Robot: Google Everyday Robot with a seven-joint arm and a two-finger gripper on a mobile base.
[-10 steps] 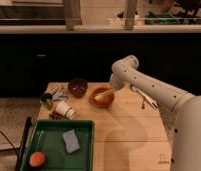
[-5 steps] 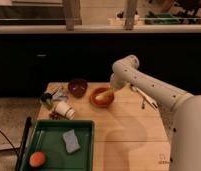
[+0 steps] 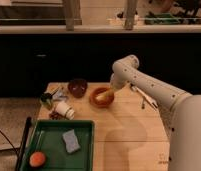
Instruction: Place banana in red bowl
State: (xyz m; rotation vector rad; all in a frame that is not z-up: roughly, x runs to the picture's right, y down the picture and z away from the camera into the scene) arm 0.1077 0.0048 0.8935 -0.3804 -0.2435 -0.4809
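The gripper (image 3: 110, 93) is hanging over the red bowl (image 3: 101, 97), at its right rim, and its fingers are pinching the banana (image 3: 107, 94), which is slanting down into the bowl. Left of the bowl, the maroon bowl (image 3: 77, 87) is sitting (just apart). Below and left of the red bowl, a green tray (image 3: 53, 135) is holding a sponge (image 3: 70, 140) and an orange (image 3: 37, 159).

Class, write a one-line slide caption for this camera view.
Gripper holds the banana in the red bowl, beside the maroon bowl and green tray.
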